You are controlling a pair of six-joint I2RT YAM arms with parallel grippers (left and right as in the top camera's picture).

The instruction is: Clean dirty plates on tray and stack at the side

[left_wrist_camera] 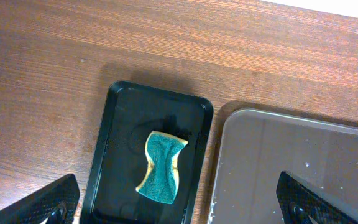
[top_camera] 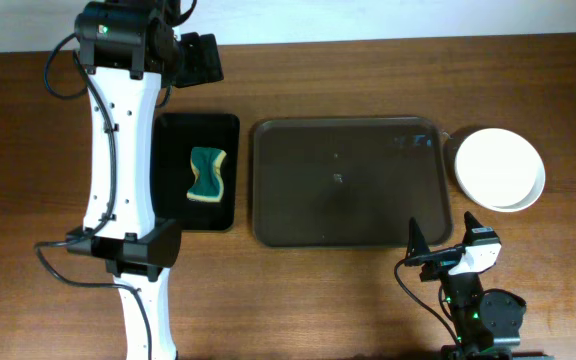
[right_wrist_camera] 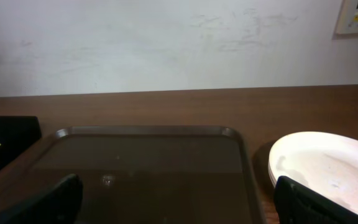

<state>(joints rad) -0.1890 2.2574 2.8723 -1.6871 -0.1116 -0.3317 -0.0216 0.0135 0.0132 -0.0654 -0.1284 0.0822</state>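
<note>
The white plates (top_camera: 499,168) sit stacked on the table just right of the dark brown tray (top_camera: 352,182); the stack also shows in the right wrist view (right_wrist_camera: 328,171). The tray holds no plates and shows in the left wrist view (left_wrist_camera: 297,168) and the right wrist view (right_wrist_camera: 148,162). My left gripper (left_wrist_camera: 179,208) is open and empty, high above the small black tray. My right gripper (top_camera: 446,247) (right_wrist_camera: 179,202) is open and empty at the tray's near right corner.
A smaller black tray (top_camera: 198,172) left of the brown tray holds a green and yellow sponge (top_camera: 207,175), also in the left wrist view (left_wrist_camera: 161,166). The left arm's white links (top_camera: 123,170) stretch along the table's left side.
</note>
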